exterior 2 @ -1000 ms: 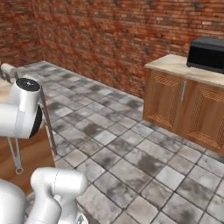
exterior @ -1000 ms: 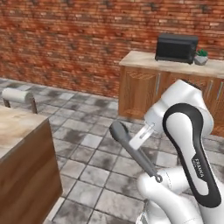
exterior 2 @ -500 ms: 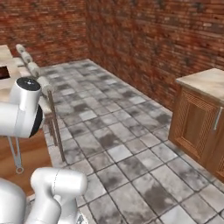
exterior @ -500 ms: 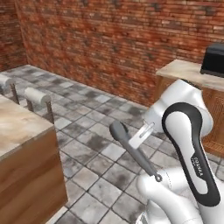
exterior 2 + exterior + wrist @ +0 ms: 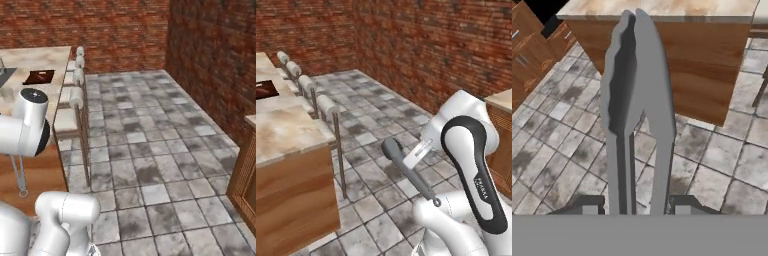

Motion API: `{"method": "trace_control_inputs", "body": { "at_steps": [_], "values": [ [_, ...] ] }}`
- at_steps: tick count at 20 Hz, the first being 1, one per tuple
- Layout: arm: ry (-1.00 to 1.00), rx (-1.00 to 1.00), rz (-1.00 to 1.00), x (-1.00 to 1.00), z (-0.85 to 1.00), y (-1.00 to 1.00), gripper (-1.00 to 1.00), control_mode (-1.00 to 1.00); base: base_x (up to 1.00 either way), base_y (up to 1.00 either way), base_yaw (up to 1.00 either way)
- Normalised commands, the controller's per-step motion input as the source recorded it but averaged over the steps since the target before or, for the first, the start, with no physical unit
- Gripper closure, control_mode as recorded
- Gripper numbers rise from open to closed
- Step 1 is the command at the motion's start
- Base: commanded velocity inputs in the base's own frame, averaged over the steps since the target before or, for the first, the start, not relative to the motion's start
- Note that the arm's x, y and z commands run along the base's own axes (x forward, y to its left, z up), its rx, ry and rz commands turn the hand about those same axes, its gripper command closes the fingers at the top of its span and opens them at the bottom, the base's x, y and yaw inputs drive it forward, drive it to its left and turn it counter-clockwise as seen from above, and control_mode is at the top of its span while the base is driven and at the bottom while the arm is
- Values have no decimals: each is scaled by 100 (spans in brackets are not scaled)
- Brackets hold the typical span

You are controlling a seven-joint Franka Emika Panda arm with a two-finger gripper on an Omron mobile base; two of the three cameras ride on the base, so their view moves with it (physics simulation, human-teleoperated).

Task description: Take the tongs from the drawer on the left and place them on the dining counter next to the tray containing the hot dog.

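Tool (image 5: 632, 207) clamped on the tongs (image 5: 637, 100), pointing toward 12 o'clock at the dining surface (image 5: 662, 10). "FRANKA" readable on arm. Tray (image 5: 40, 76) at 10 o'clock.

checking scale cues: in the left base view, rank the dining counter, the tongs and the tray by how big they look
1. dining counter, largest by far
2. tongs, held close to the camera, so they look bigger than they are
3. tray, far off and cut by the frame edge

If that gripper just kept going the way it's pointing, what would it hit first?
Probably the wooden side of the dining counter. The gripper, shut on the tongs, aims there with only floor between, though depth is unclear.
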Motion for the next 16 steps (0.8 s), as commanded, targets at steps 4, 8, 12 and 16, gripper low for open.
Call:
{"method": "trace_control_inputs", "body": {
  "at_steps": [4, 8, 12, 16],
  "values": [
    [0, 0, 0, 0, 0, 0, 100, 100, 59, -53, 69],
    [0, 0, 0, 0, 0, 0, 100, 100, 66, -57, 70],
    [0, 0, 0, 0, 0, 0, 100, 100, 69, -69, 66],
    [0, 0, 0, 0, 0, 0, 100, 100, 69, -85, 60]
  ]
}}
